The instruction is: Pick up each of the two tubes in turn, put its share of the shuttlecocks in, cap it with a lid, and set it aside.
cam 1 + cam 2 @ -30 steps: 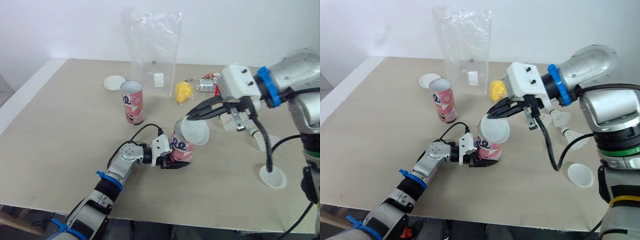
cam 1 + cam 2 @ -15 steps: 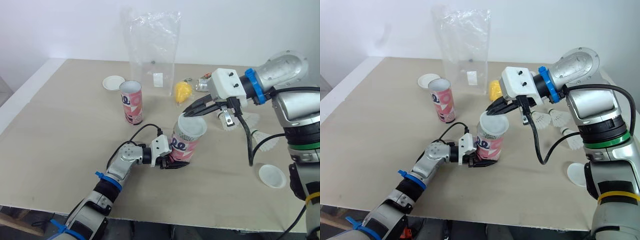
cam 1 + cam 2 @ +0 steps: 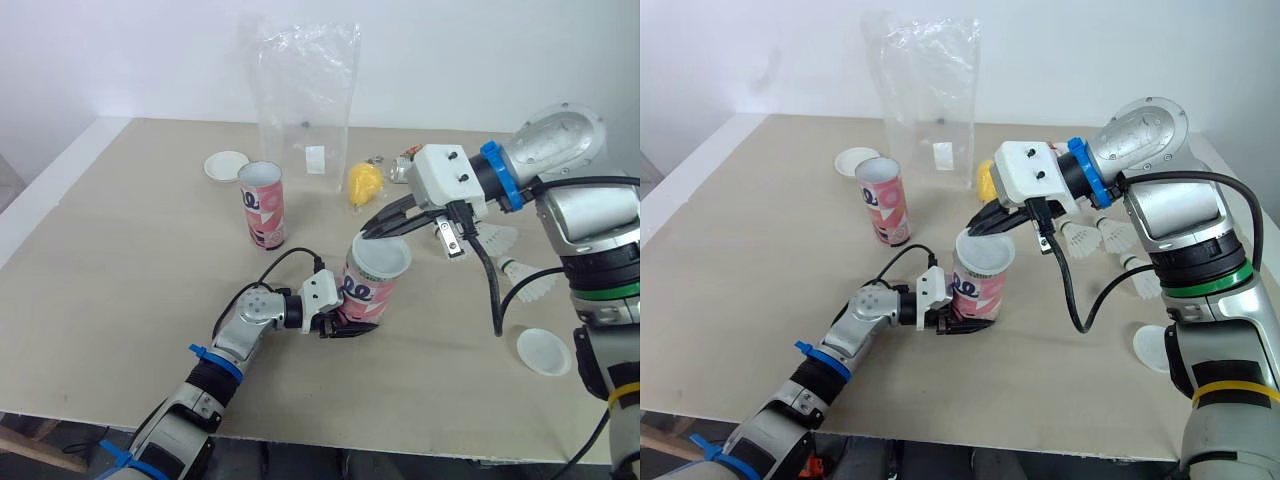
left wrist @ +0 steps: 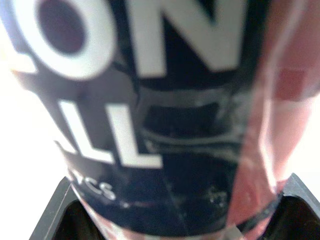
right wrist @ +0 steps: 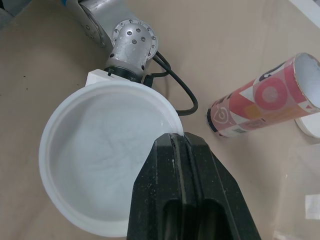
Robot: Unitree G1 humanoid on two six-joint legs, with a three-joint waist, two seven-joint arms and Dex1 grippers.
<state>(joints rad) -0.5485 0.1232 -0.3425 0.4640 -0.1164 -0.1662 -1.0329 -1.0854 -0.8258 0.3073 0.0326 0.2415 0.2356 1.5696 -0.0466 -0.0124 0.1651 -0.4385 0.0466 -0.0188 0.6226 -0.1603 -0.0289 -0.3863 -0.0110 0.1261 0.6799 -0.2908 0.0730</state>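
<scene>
I've got the tube [image 3: 365,290] clamped low in my left gripper [image 3: 340,322]. The lid [image 3: 383,258] lies across its top, its rim pinched tight by my right gripper [image 5: 175,141]. The second tube [image 3: 264,204] stands open, well beyond the left gripper. Shuttlecocks [image 3: 520,275] and a spare lid [image 3: 545,352] lie out past the right gripper.

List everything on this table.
Clear plastic bag: 1, standing at back.
Pink patterned cardboard tubes: 2; held tube at centre, standing tube behind-left of it.
White round plastic lids: 3; pinched lid at held tube's mouth, one beside bag, one near right edge.
White feather shuttlecocks: three visible, right side.
Yellow object: 1, right of bag.
Silver-red crumpled item: 1, behind right pincer.
Beige table: 1, under everything.
Left pincer: black, shut on held tube.
Right pincer: black, shut on pinched lid.
</scene>
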